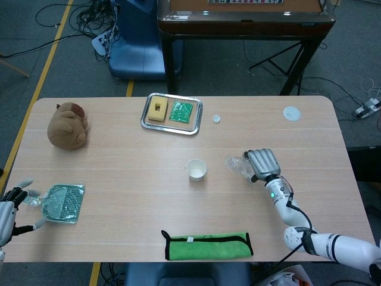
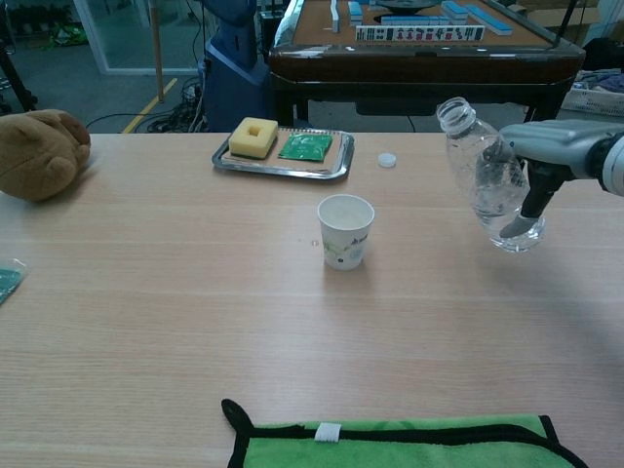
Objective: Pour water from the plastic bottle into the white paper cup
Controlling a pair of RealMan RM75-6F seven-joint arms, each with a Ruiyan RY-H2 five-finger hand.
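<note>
— Pale wood table [image 1: 119, 173] under me, grey floor with cables and a yellow line behind it. What are you seeing?

— My right hand [image 1: 263, 163] is gripping the plastic bottle [image 2: 485, 175], lifting it clear of the table and tilting its open mouth toward the white paper cup [image 2: 345, 230], which is standing well to its left.

— Any writing?

— A small print on the cup, too small to read.

— Your left hand [image 1: 13, 205]?

— Fingers apart, hovering at the table's edge beside a green packet [image 1: 63, 203].

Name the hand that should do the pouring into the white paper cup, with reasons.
Right hand: it holds the clear plastic bottle, lifted and tilted toward the white paper cup. The left hand sits far off.
</note>
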